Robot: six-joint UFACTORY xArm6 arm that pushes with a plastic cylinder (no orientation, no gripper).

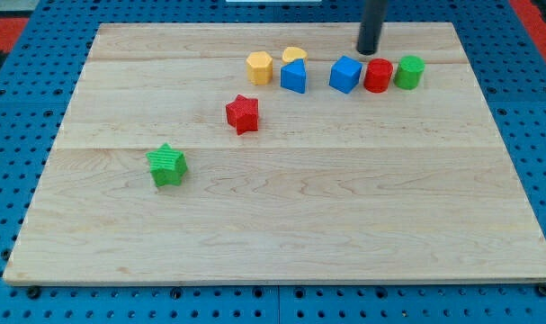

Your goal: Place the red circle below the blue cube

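Observation:
The red circle [378, 76] stands near the view's top right, touching the right side of the blue cube [344, 74]. A green cylinder [409, 72] stands right of the red circle, close against it. My tip [368, 51] is just above the red circle and the blue cube, toward the view's top, a short gap from both.
A second blue block [293, 76] sits left of the cube, with a yellow heart [294, 56] above it and a yellow hexagon [260, 67] to its left. A red star [242, 113] and a green star [167, 165] lie lower left on the wooden board [281, 234].

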